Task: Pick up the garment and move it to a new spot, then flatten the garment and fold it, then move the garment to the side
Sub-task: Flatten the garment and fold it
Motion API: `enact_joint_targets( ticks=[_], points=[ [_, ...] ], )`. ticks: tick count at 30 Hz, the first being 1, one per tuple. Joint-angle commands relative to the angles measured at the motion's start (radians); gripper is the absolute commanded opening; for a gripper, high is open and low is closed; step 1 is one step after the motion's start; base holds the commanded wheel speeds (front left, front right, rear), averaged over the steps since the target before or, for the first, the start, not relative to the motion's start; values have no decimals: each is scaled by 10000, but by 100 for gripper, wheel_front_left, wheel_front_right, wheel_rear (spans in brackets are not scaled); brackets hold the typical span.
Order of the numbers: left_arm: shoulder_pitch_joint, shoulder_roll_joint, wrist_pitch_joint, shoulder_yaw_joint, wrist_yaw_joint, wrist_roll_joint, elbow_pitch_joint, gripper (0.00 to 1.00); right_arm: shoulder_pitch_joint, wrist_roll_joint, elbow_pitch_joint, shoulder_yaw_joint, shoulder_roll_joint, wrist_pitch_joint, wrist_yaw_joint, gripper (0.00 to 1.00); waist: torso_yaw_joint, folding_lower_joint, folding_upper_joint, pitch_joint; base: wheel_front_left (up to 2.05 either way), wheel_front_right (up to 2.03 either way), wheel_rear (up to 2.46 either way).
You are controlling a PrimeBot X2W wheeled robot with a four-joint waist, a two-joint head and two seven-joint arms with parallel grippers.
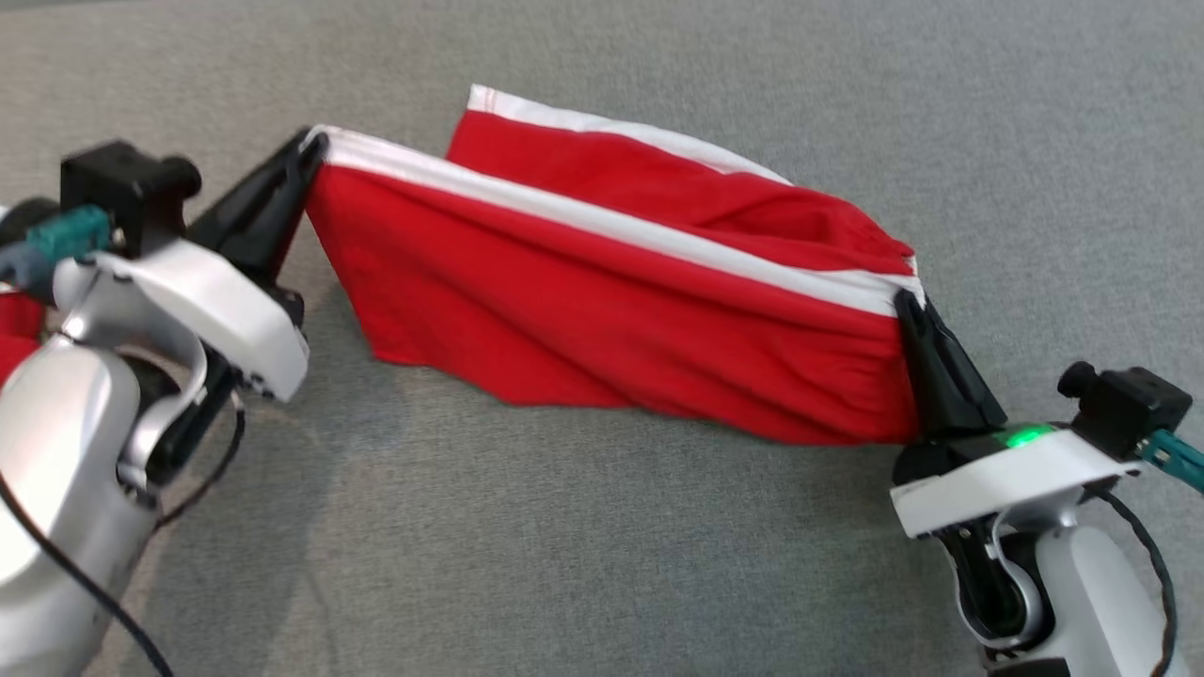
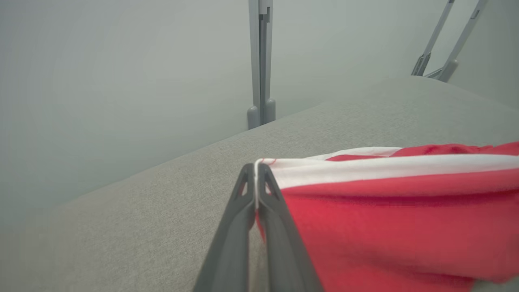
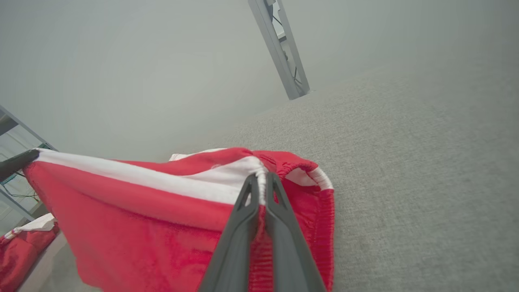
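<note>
The left hand (image 1: 311, 147) is seen clamped on one end of the garment (image 1: 611, 310), and the right hand (image 1: 909, 301) is clamped on the other end. In each wrist view the two fingers are pressed together with the white stripe (image 1: 602, 221) pinched between them. The garment is thus held stretched between the hands, its striped edge raised and taut. Its red cloth hangs in slanting creases toward the grey tabletop (image 1: 564, 545), where the lower edge appears to rest. A second layer of the garment lies beyond the stretched edge, farther from the robot.

The step in hand is judged to be the carrying or laying out of the garment, before any flattening or folding. For the next move, both hands would need to be kept level and equally far apart, so that tension is kept. The cloth could then be lowered and drawn flat without bunching.
</note>
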Motion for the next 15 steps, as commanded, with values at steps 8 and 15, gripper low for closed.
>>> enact_joint_targets(
  ticks=[8, 15],
  points=[
    [-2334, -629, -648, -426, -905, 255, 2984, 0, -1355, 235, 1183, 475, -87, -1055, -22, 0, -771, 0, -1, 1157, 0, 0, 0],
    [-3679, -1158, -1318, -718, -1079, 437, 4803, 0, -2021, 371, 1798, 636, -93, -1420, -24, 0, -1039, 0, -1, 1573, 0, 0, 0]
  ],
)
